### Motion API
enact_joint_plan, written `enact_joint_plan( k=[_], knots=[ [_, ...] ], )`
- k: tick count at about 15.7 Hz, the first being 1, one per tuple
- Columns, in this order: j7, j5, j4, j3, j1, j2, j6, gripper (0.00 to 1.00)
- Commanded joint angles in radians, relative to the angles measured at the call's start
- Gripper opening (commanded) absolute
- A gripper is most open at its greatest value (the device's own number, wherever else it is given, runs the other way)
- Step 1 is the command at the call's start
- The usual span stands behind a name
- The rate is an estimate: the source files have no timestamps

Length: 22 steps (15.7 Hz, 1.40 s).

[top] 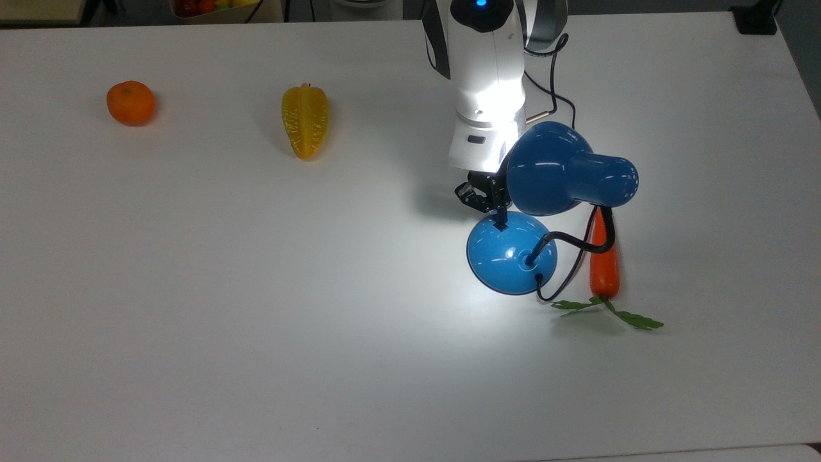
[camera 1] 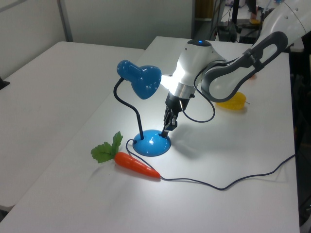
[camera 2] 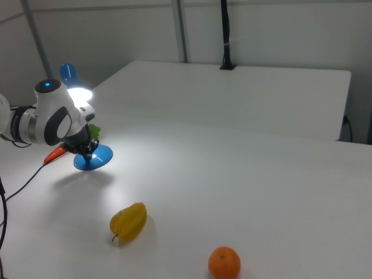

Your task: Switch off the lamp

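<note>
We take the round domed blue base [top: 511, 253] of the glossy blue desk lamp [top: 557, 172] as our landmark on the white table [top: 256, 321]. Nearest to the top view's camera, just past the base toward the top view's lower right, lie the green leaves of an orange plastic carrot [top: 604, 269], whose body runs up along the base's right side, with the lamp's thin black cord [camera 1: 228, 183] looping close by. The black gooseneck rises from the base and carries the bell-shaped shade above and to the top view's right; a bright pool of light on the table tells us the lamp is lit.

On the base's far edge sits the small black switch [top: 500, 224]. The robot's black hand [top: 497, 208] comes down onto it from the far side, its tip at or just above the switch; we cannot tell whether they touch. The fingers look drawn close together, forming a single narrow point. We judge that the coming move is a short press downward and slightly toward the base's centre, since the switch lies directly under the tip.

Farther off, well apart to the top view's left, lie a yellow ribbed starfruit [top: 304, 122] and an orange mandarin [top: 131, 102].
</note>
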Motion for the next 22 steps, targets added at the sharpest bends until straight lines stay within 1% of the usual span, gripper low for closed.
enact_joint_plan(
  k=[1,7,11,18,20,21,22],
  knots=[
    [0.007,-0.011,-0.041,-0.004,-0.002,0.004,0.031,0.0],
    [0.006,-0.011,-0.048,-0.004,-0.012,-0.001,0.023,0.0],
    [0.004,-0.012,-0.073,-0.004,-0.025,-0.032,0.009,0.0],
    [0.004,-0.012,-0.065,-0.004,-0.049,-0.154,-0.278,0.01],
    [0.006,-0.012,-0.062,-0.005,-0.063,-0.202,-0.381,0.16],
    [0.009,-0.012,-0.062,-0.005,-0.069,-0.225,-0.421,0.34],
    [0.009,-0.012,-0.062,-0.008,-0.074,-0.246,-0.458,0.49]
  ],
)
